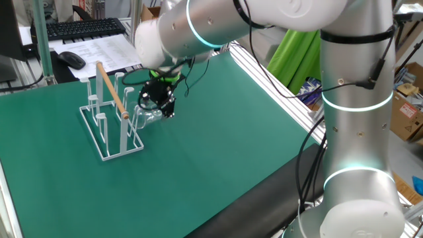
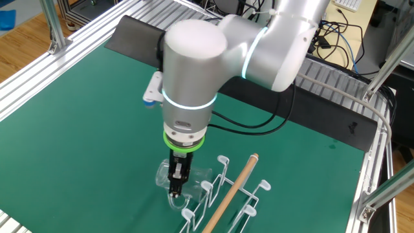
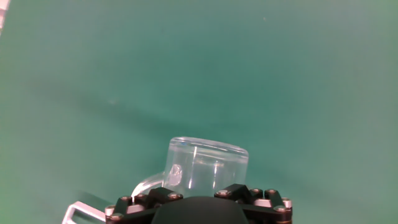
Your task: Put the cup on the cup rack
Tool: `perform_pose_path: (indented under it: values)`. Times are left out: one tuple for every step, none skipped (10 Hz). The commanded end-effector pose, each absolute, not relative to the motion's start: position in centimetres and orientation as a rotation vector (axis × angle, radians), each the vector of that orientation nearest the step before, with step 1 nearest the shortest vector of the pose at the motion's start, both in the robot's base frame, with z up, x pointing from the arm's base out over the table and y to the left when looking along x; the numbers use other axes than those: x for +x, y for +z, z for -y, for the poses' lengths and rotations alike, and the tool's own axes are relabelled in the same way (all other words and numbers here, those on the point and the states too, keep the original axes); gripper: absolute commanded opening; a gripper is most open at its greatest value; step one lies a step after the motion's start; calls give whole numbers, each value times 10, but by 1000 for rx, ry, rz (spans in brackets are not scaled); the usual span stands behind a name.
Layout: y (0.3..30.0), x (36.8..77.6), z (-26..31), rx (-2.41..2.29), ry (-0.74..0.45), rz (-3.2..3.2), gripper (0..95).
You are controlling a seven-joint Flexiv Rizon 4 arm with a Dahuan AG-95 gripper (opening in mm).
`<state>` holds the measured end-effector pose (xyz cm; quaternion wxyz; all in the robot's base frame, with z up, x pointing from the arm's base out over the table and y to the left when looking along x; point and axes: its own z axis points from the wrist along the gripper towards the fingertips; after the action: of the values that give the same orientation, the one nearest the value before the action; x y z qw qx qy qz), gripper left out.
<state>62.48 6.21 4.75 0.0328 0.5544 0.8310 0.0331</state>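
Looking down from the other fixed view, you see the gripper [image 2: 175, 183] pointing at the green table [image 2: 84, 123] with its fingers around the cup [image 2: 169, 176], grasping the clear glass body. The cup sits just beside the cup rack [image 2: 226, 194], at about nine o'clock from it. From the hand view, you see the cup [image 3: 205, 165] on its side below the gripper, its handle toward seven o'clock, and a rack corner at the bottom left edge.
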Motion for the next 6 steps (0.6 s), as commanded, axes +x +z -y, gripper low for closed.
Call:
perform_pose_path:
  values:
    - [57, 629, -55, 1641, 78, -2591, 0]
    - [59, 629, -53, 1626, 73, -2596, 0]
    - [64, 629, -50, 1602, 64, -2608, 0]
    - [66, 629, -48, 1581, 57, -2620, 0]
    - [69, 629, -47, 1565, 47, -2625, 0]
    - [72, 628, -46, 1554, 31, -2625, 0]
